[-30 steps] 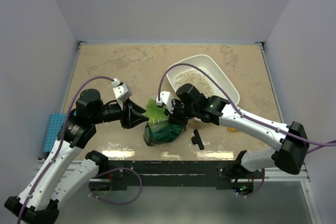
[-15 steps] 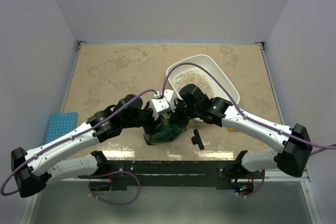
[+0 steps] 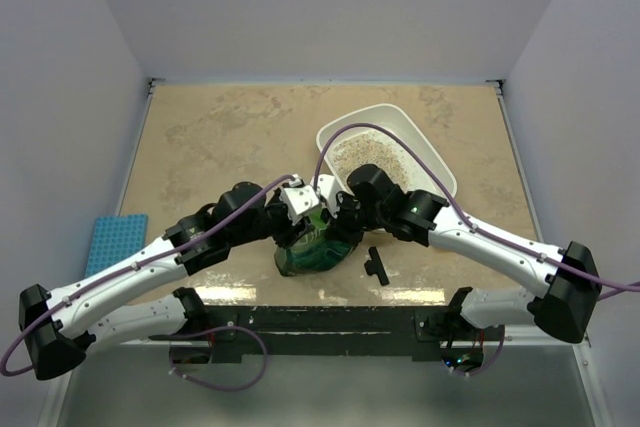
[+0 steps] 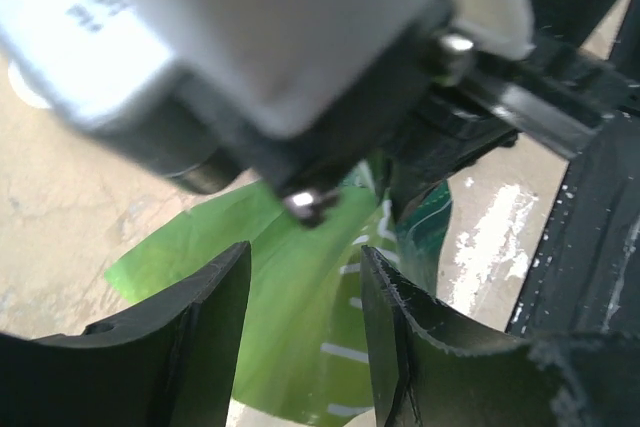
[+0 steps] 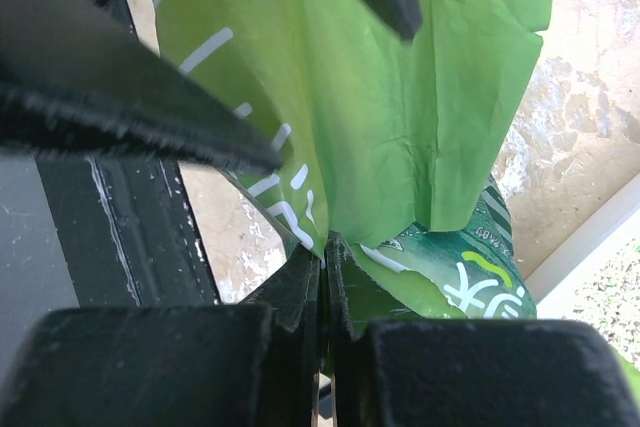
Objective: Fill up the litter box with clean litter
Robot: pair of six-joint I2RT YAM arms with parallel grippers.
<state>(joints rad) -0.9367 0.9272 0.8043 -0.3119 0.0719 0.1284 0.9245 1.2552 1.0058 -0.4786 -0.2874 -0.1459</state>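
One litter box (image 3: 428,150): white shallow tray with a raised rim. It stands flat on the desk (image 3: 220,137), turned at an angle, right of the desk's middle and toward its far side. A strip of its rim also shows at the lower right of the right wrist view.
Clean litter (image 3: 362,153): pale speckled granules lying loose on the floor of the litter box.
Green bag (image 3: 312,253): crinkled, dark green with white markings. It sits on the desk just off the litter box's near left corner, with a lighter green flap raised above it. Whether it touches the litter box I cannot tell.
Right jaws: together, pinching the lower edge of the bag's light green flap, on the side of the bag that faces the litter box.
Right arm (image 3: 480,242): runs along the near side of the litter box toward the bag.
Left jaws: apart, the two fingers (image 4: 190,347) standing in front of the flap with green film showing in the gap between them. They are on the side of the bag away from the litter box.
Left arm (image 3: 130,272): stretched toward the bag from the side opposite the litter box.
Black piece (image 3: 377,266): small, lying on the desk on the near side of the litter box, apart from it and close beside the bag.
Blue rack (image 3: 112,242): at the desk's left edge, well apart from the litter box.
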